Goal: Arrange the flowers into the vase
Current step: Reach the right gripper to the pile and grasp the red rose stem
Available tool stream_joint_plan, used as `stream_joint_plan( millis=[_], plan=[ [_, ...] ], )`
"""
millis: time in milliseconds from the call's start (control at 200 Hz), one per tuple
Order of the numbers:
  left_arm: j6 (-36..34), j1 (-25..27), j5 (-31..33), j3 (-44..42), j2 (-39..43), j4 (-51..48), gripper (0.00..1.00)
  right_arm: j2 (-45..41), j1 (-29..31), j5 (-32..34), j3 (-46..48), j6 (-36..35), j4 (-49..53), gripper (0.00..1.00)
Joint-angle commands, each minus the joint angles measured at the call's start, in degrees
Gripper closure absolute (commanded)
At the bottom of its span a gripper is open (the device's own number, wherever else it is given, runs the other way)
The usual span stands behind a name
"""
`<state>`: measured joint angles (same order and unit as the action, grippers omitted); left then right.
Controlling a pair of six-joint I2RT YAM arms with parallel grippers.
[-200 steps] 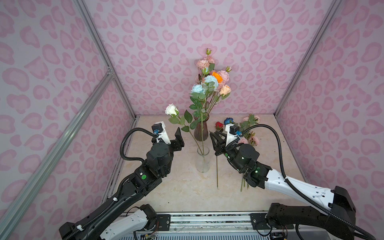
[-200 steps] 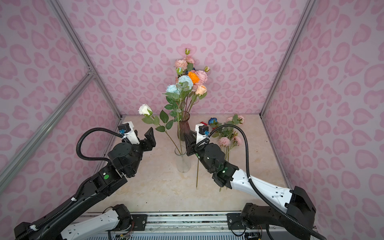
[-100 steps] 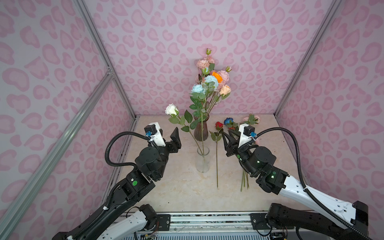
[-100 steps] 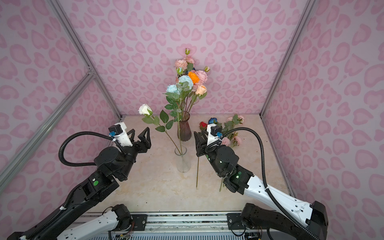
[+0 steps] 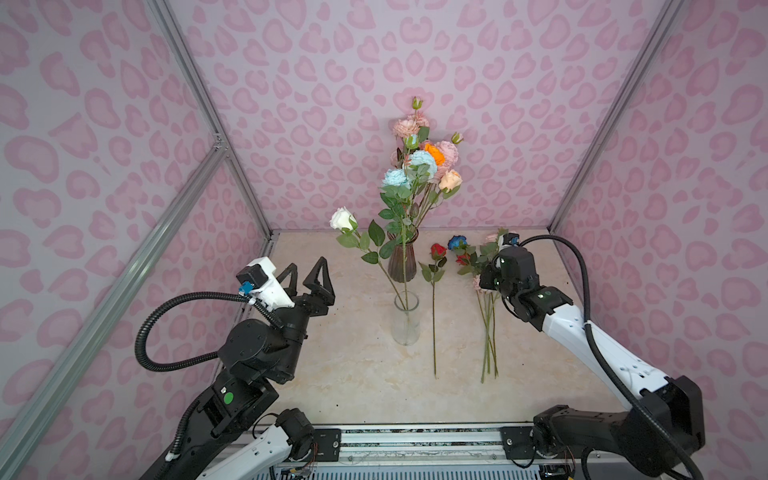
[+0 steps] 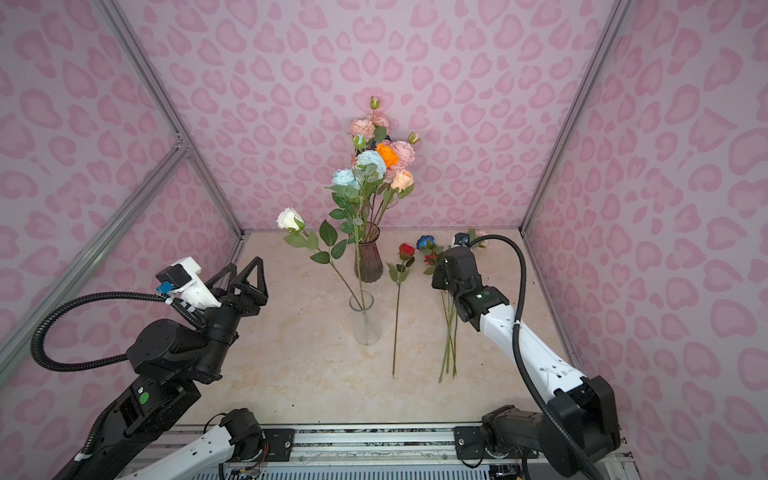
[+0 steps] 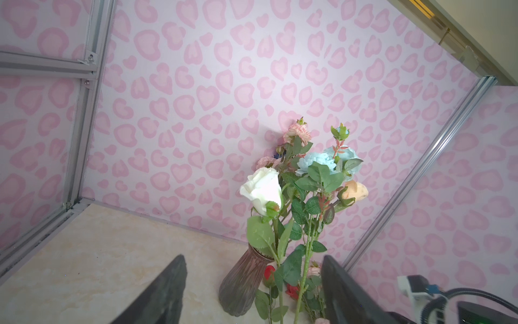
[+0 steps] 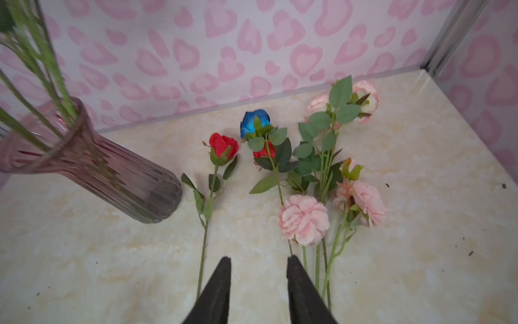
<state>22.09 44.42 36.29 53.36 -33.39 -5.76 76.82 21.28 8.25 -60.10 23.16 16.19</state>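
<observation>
Right claw (image 8: 258,259) has swung away from the clear glass vase (image 5: 406,328) over the last second and now hangs above the loose flowers (image 8: 311,164) lying on the table (image 5: 353,386). Its fingers are parted a little with nothing between them. Left claw (image 5: 307,266) has drawn back toward its own side too, spread wide and empty, well apart from both vases. Nothing else has shifted. The white rose (image 5: 343,219) leans leftward out of the clear glass vase, seemingly sharing it with one light blue stem, though the bouquet behind makes that hard to confirm. Behind stands the purple ribbed vase (image 5: 402,266), full of pink, orange, peach and light blue blooms. A lone red rose (image 5: 437,250) lies between the clear glass vase and the bundle, where a blue rose (image 8: 253,123), a second red one and pink blooms (image 8: 304,221) overlap. In both top views the right wrist hides part of them. Right arm reaches forward, low over the stems, while the left arm is folded, wrist raised, fingers aimed toward the vases.
</observation>
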Motion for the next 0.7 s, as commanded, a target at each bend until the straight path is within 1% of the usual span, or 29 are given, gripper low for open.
stream_joint_plan(
  millis=[0,55,110,150,180,215,295,375,440,565,695],
  plan=[
    [10.08,-0.02,-3.91,-4.43,3.18,-9.02,0.24,6.44,-1.74,-3.59,-2.97,0.83,7.68,0.67],
    [14.15,0.01,-6.25,-8.10,5.51,-11.56,0.23,10.26,-2.85,-4.83,-5.39,1.48,9.91,0.72],
    [18.61,-0.04,-8.27,-12.04,8.04,-13.67,0.24,12.73,-3.26,-7.76,-6.01,1.43,8.83,0.74],
    [22.15,-0.02,-9.39,-15.37,9.79,-14.71,0.23,14.27,-3.18,-10.28,-5.76,1.34,6.99,0.75],
    [24.33,-0.03,-10.68,-17.89,10.91,-15.12,0.24,15.93,-2.87,-15.27,-5.67,0.51,5.09,0.74],
    [26.26,0.03,-12.19,-20.51,12.20,-15.29,0.24,17.78,-2.15,-17.30,-6.33,0.88,4.42,0.72],
    [30.33,-0.02,-14.31,-24.76,14.46,-16.69,0.24,22.37,-0.02,-16.23,-8.76,1.27,4.51,0.67],
    [32.36,0.05,-15.63,-27.19,16.54,-17.50,0.24,27.32,2.81,-13.02,-12.96,0.06,6.30,0.63],
    [33.22,-0.04,-15.91,-28.47,17.92,-18.15,0.24,31.23,4.21,-13.19,-15.96,-0.51,7.00,0.61],
    [35.78,-0.04,-15.81,-30.54,19.96,-18.85,0.24,37.76,5.30,-13.59,-19.90,0.24,7.19,0.60],
    [36.71,0.00,-17.03,-33.83,20.58,-15.87,0.24,43.17,5.75,-14.08,-24.47,-0.48,9.10,0.60]
  ],
)
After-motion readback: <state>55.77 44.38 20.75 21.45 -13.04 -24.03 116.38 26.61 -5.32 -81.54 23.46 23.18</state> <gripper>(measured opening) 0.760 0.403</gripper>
